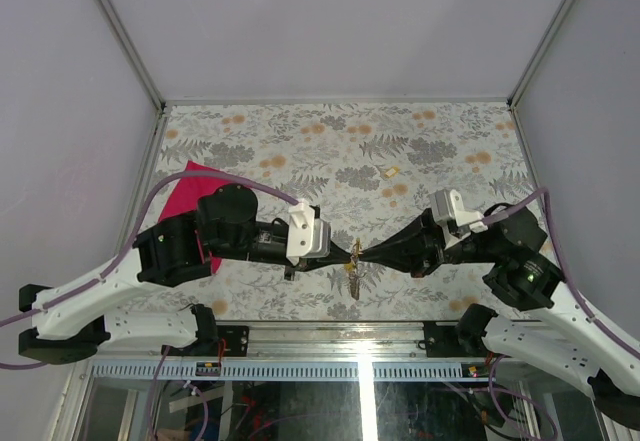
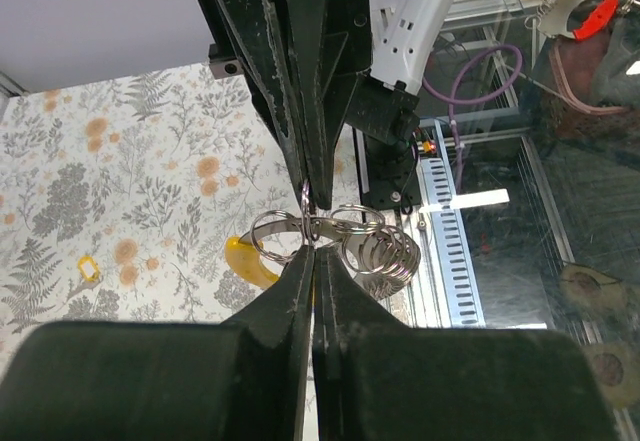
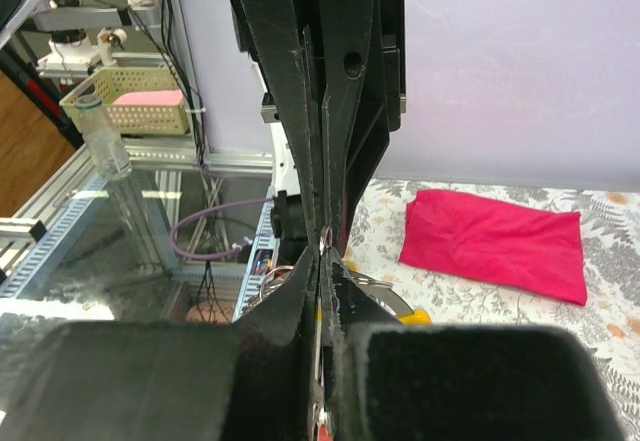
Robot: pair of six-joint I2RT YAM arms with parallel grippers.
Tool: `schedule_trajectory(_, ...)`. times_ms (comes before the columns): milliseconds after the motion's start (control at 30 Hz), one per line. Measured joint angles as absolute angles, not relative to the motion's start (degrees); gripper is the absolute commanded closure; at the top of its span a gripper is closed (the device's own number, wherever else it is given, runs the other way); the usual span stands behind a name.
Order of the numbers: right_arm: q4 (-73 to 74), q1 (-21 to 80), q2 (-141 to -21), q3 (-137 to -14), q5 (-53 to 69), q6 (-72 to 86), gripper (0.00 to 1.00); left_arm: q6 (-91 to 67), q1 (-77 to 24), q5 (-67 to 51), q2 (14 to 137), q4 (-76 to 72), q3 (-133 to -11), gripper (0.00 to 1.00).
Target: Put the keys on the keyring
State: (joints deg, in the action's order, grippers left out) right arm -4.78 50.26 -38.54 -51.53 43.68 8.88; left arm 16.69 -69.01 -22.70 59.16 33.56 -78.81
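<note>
Left gripper [image 2: 313,258] was clamped shut on the keyring [image 2: 378,253], right gripper [image 3: 322,261] pinching it too, tip to tip above the table [image 1: 300,131]. I saw one yellow key [image 1: 392,171] lying well apart.

On my left a red cloth [image 1: 185,201] is lying on the flowered tablecloth [image 1: 300,141]. Off the table's near side a pale basket [image 3: 125,111] is sitting on a shelf, with a clear jar [image 3: 100,139] standing just beside it.
</note>
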Motion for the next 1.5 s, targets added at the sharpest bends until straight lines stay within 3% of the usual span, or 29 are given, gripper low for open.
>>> schedule_trajectory(500,-32.1,50.26,-36.49,-40.01,32.58,19.92,1.0,10.57,-68.99,-18.35,55.66,16.95,-70.94,1.0)
schedule_trajectory(667,-38.89,50.26,-36.49,-37.91,29.21,22.44,1.0,8.64,-68.97,-17.32,55.37,10.92,-68.84,0.89)
schedule_trajectory(900,-40.16,50.26,-36.49,-37.78,28.1,22.46,1.0,6.57,-69.01,-16.64,52.71,6.55,-65.01,0.81)
schedule_trajectory(1500,-35.97,50.26,-36.53,-40.51,33.08,20.05,1.0,1.45,-69.04,-15.44,49.76,-4.29,-59.86,0.78)
